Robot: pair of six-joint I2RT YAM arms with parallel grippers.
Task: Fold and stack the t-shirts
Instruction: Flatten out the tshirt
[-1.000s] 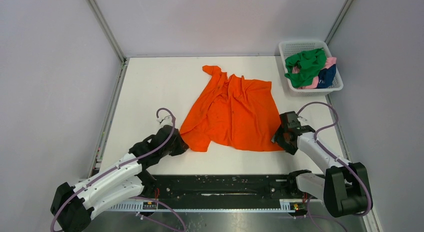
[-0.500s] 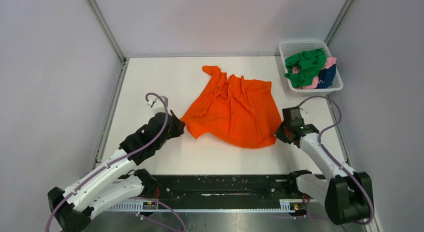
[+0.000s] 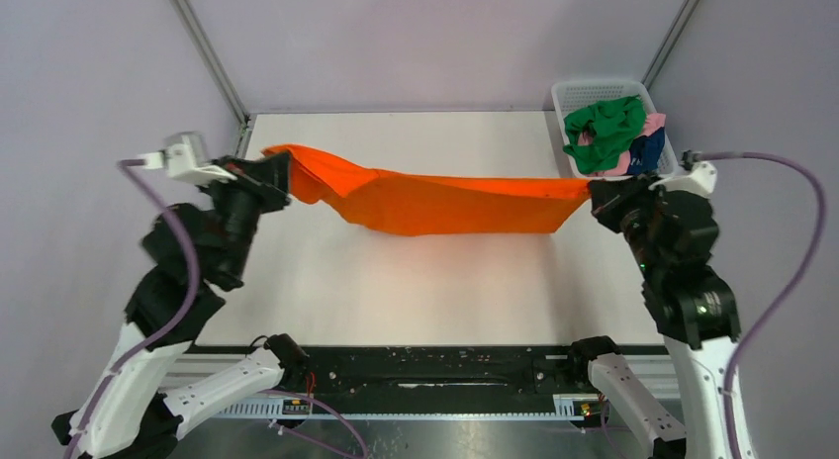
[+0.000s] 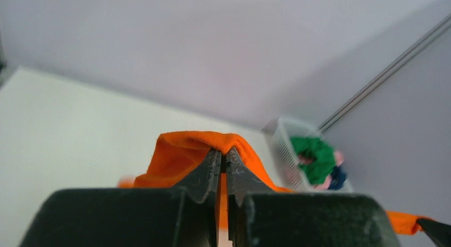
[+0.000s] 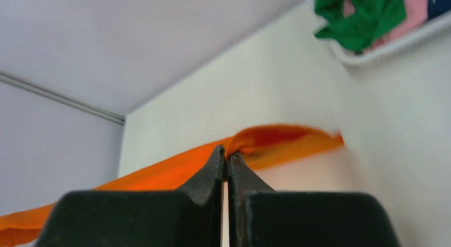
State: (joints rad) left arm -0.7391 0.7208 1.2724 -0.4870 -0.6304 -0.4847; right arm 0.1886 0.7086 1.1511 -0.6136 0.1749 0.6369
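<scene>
The orange t-shirt (image 3: 445, 204) hangs stretched in the air above the table between my two arms. My left gripper (image 3: 282, 169) is shut on its left end; the wrist view shows cloth (image 4: 183, 151) draped over the pinched tips of that gripper (image 4: 223, 153). My right gripper (image 3: 592, 190) is shut on the right end, where orange fabric (image 5: 276, 138) bunches at the tips of the gripper (image 5: 227, 152). Green (image 3: 605, 130), pink and navy t-shirts lie bundled in the basket.
The white mesh basket (image 3: 579, 91) stands at the far right corner of the white table (image 3: 416, 291), close behind my right gripper. Grey walls enclose the table on three sides. A black rail (image 3: 435, 370) runs along the near edge between the arm bases.
Both arms rose and swung apart toward the back, lifting the orange t-shirt off the table and pulling it taut. The right gripper closed on the shirt's edge within the last second.
</scene>
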